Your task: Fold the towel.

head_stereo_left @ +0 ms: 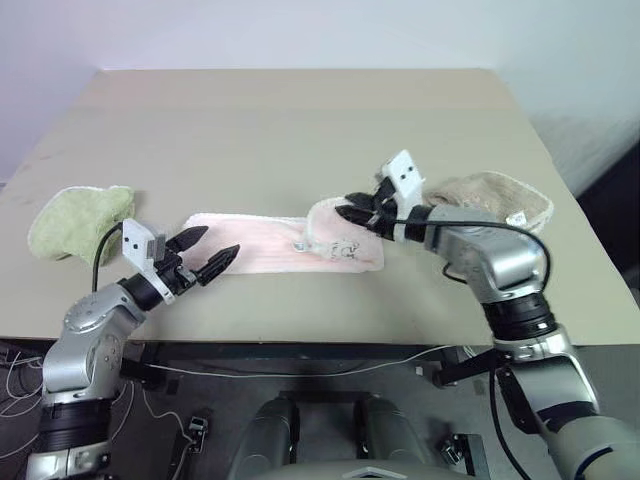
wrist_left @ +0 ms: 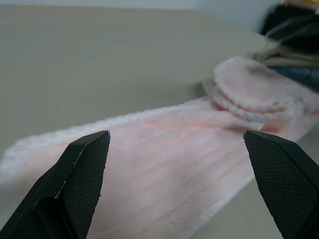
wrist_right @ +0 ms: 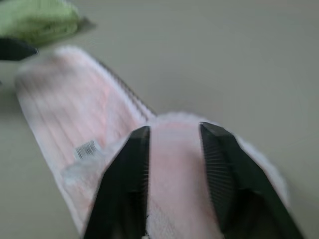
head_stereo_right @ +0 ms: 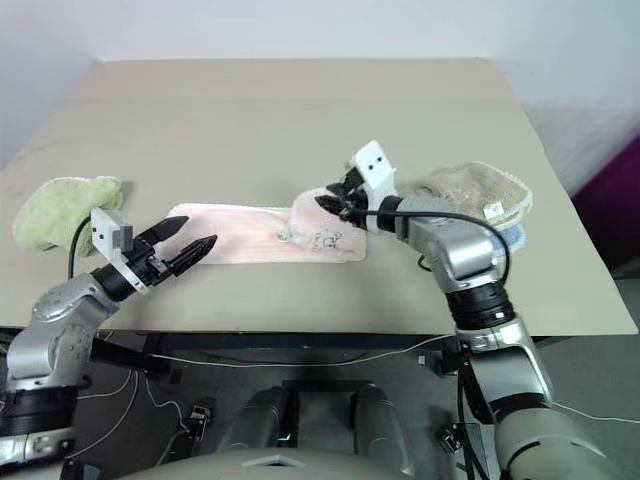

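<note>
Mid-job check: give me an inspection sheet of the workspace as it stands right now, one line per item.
Surface: beige table, bare behind the towels.
Job's things: pink towel lies flat lengthwise, its right end folded back over itself; white tag showing.
Clutter: green towel at the table's left edge; tan towel at the right, behind the right arm.
Grippers: left claw open, hovering at the pink towel's left end; right claw over the folded right end, fingers parted, holding nothing that can be seen.
Cables: black cable on the left wrist; loose cables below the table front.
Surroundings: pale wall behind.
</note>
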